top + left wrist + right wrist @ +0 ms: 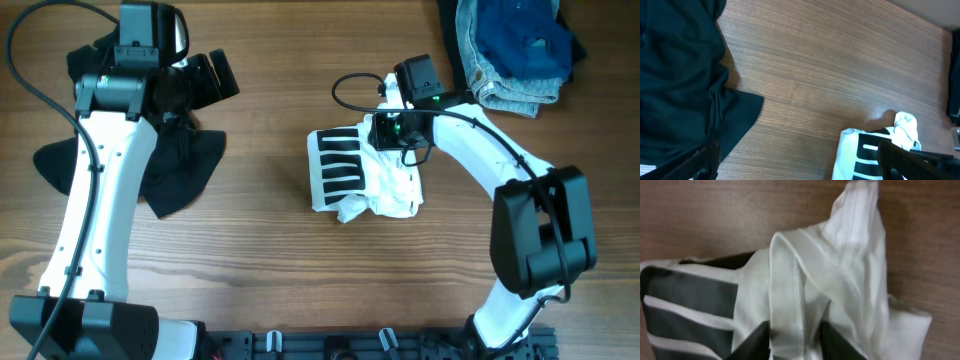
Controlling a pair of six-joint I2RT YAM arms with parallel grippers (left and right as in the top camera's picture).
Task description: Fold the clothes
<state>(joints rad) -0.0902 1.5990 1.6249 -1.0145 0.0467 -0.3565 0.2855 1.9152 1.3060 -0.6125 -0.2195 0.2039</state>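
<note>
Black garment (180, 165): crumpled on the left of the table (270, 250).
Left pincer (212, 76): spread wide above it, holding nothing.
Striped shirt (355, 170): bunched mid-table; light, limp (it should sag wherever unsupported).
Right pincer (792, 341): closing on a seamed white fold of it.
Best hold: probably hems or corners.
Denim (515, 50): heaped far right, likely heavier.

Garments: 4.
- 1 white striped garment (365, 175)
- 1 black garment (180, 170)
- 1 denim piece (505, 88)
- 1 dark blue piece (520, 30), heaped on the denim; further items in the heap cannot be told.

Arms: 2, left arm (100, 190) and right arm (480, 150).

Table (280, 260): 1.
</note>
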